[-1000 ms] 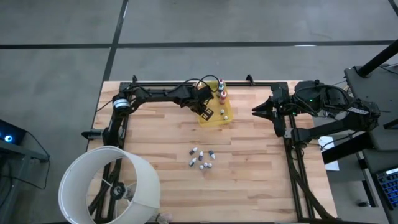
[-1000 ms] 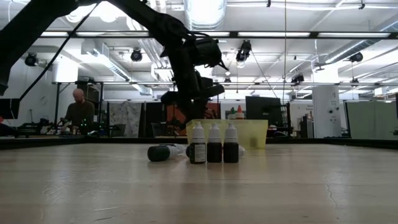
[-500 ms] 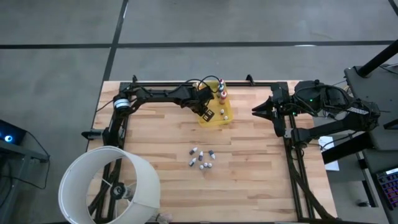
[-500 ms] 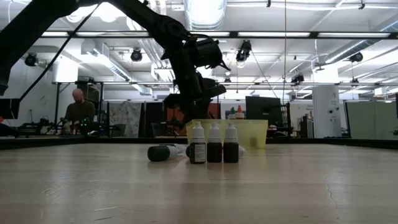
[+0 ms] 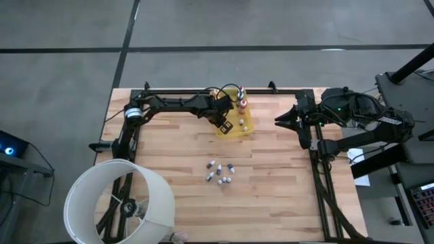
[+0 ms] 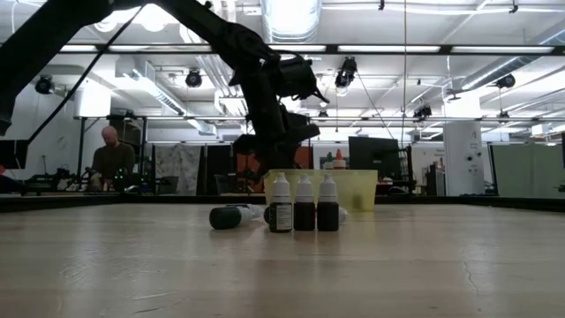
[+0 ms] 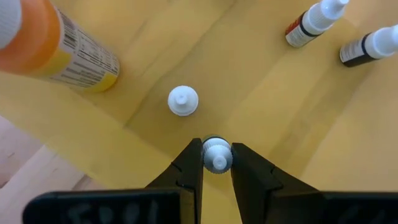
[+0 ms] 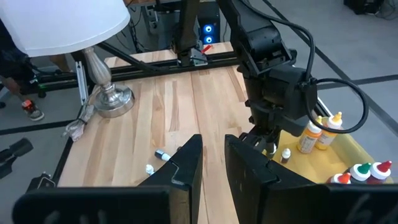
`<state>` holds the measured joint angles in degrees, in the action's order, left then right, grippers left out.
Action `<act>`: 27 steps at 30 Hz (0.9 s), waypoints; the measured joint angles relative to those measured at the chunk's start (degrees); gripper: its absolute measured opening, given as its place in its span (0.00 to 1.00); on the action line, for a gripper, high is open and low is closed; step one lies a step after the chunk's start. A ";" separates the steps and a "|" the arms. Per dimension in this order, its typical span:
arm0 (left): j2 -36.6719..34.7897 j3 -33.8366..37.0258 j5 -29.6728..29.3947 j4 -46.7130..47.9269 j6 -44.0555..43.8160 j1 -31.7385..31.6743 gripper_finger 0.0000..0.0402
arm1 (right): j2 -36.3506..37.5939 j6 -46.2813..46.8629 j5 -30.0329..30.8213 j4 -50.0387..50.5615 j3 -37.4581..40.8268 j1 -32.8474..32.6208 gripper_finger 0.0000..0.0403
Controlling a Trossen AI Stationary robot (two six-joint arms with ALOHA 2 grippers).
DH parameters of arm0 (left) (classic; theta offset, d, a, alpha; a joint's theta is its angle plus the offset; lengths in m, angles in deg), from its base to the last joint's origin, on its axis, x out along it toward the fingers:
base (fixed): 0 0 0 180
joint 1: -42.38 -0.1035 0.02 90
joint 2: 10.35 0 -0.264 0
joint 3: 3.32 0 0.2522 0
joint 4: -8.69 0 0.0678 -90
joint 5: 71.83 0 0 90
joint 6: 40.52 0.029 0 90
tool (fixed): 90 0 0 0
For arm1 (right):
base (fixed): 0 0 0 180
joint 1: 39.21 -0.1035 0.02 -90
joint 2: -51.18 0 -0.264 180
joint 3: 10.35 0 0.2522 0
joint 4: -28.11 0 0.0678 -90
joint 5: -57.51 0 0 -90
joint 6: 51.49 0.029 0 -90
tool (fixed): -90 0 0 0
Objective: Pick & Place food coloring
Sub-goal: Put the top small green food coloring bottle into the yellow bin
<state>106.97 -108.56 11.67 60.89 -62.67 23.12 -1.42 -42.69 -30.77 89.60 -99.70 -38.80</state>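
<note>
I see the left claw (image 7: 217, 163) clamped on a white-capped food coloring bottle (image 7: 217, 154) over the yellow tray (image 5: 245, 127). The right claw (image 8: 212, 163), fingers nearly together and empty, waits at the counter (image 5: 169, 156) edge.

Inside the yellow tray (image 7: 298, 124) my left pincer (image 7: 216, 163) has bare floor ahead; a white-capped bottle (image 7: 183, 101) stands just beside it, an orange bottle (image 7: 59, 46) crowds one side, two standing bottles (image 7: 339, 34) farther off.

Worktop (image 5: 169, 156): pale wood planks, smooth, with a soft sheen.
Tray (image 5: 248, 125): translucent yellow plastic, glossy.
Food coloring bottles (image 6: 304, 206): smooth plastic with paper labels.
Lamp shade (image 5: 102, 203): white, matt.
Lamp base (image 8: 114, 99): shiny metal.
Left gripper (image 7: 216, 163): matt black.
</note>
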 joint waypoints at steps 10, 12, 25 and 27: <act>0.02 0.00 -2.20 0.05 -2.01 -0.13 0.11 | 0.00 0.20 0.00 0.00 0.00 0.00 0.15; 0.02 0.00 -2.57 -0.01 -2.14 -0.13 0.11 | 0.01 0.22 0.00 0.00 0.00 0.00 0.15; 0.02 0.00 -2.60 -0.55 -2.10 -0.13 0.11 | 0.00 0.20 0.00 0.00 0.00 0.00 0.15; 0.02 0.00 -2.60 -0.65 -2.10 -0.13 0.11 | 0.00 0.20 0.00 0.00 0.00 -0.02 0.15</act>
<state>106.99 -108.56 9.06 60.24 -64.77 22.98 -1.42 -42.49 -30.77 89.60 -99.70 -38.82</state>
